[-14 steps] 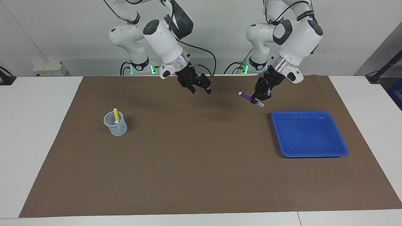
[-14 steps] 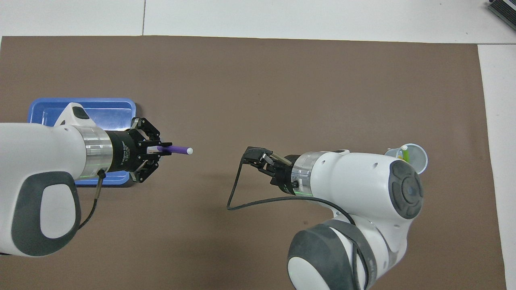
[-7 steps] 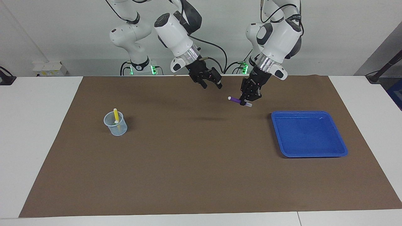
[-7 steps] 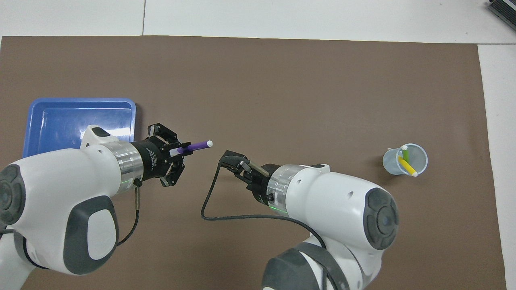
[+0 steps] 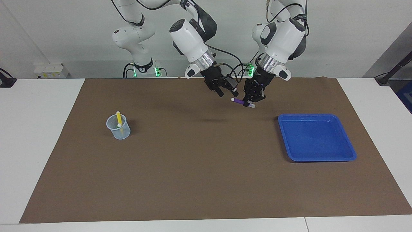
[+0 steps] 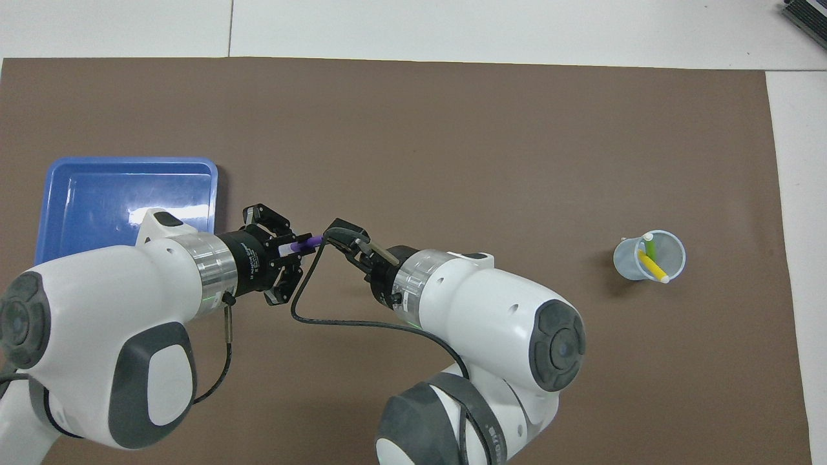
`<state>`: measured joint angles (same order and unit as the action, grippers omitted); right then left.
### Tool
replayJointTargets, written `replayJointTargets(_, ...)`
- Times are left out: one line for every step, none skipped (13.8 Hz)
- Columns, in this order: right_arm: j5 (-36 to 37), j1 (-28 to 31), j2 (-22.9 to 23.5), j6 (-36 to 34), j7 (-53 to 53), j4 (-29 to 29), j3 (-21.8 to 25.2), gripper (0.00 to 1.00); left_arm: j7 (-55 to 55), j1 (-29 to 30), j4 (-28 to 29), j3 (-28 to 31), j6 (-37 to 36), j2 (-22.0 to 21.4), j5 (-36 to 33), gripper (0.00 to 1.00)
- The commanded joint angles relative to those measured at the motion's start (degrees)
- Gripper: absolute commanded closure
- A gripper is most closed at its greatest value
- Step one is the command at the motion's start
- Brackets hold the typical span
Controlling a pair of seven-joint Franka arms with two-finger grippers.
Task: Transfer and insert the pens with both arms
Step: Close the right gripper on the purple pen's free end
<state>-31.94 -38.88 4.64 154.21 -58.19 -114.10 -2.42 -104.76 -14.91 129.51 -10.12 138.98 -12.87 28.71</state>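
A: Fingers first. Left gripper (image 5: 249, 101) is clamping the purple pen (image 5: 238, 101) near its pale cap end, pen lying roughly level, up in the air over the mat (image 5: 206, 167). Right gripper (image 5: 228, 92) is spread wide, holding nothing, tips right at the pen's free white end.

B: What's changing?

A: A second ago the two grippers were well apart, the left one just beside the blue tray (image 5: 349, 149). Now both arms are closing in over the strip of mat close to the robots, between tray and cup, and the pen's free end is reaching the right gripper's gap. From overhead the right gripper (image 6: 345, 240) is covering that end of the pen (image 6: 305, 243), left gripper (image 6: 282, 248) gripping the rest.

B: Touching yet?

A: Can't tell, looks like just arriving.

B: Meaning?

A: Handover is about to happen, I'd say. Right needs to close on the pen, left then lets go, right carries it to the cup (image 5: 118, 127).

B: Other pens?

A: Yellow pen (image 6: 654, 268) and green pen (image 6: 650, 247) are already standing in the cup at the right arm's end. Tray looks empty, so purple is likely the last one
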Motion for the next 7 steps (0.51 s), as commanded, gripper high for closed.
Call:
replayJointTargets(-1.5, 0.1, 1.6, 0.4, -0.7, 3.4, -0.1, 0.00, -0.7, -1.6, 2.1, 0.8, 0.5, -2.1, 0.9, 1.00)
replayJointTargets(-1.5, 0.1, 2.4, 0.4, -0.6, 4.4, -0.1, 0.03, -0.5, -2.1, 2.6, 0.8, 0.5, -2.3, 0.8, 1.00)
replayJointTargets(-1.5, 0.3, 2.6, 0.4, -0.5, 4.7, -0.1, 0.08, -0.5, -2.1, 2.7, 0.8, 0.5, -2.4, 0.8, 1.00)
replayJointTargets(-1.5, 0.2, 2.6, 0.5, -0.6, 4.7, -0.1, 0.13, -0.5, -2.2, 2.8, 0.8, 0.6, -2.4, 0.8, 1.00)
replayJointTargets(-1.5, 0.1, 2.6, 0.4, -0.6, 4.6, -0.1, 0.16, -0.5, -2.1, 2.8, 0.8, 0.6, -2.5, 0.8, 1.00)
replayJointTargets(-1.5, 0.1, 2.6, 0.4, -0.6, 4.5, -0.1, 0.17, -0.5, -2.1, 2.9, 0.8, 0.5, -2.5, 0.8, 1.00)
replayJointTargets(-1.5, 0.2, 2.7, 0.4, -0.5, 4.4, -0.1, 0.22, -0.5, -2.1, 2.9, 0.8, 0.5, -2.7, 0.8, 1.00)
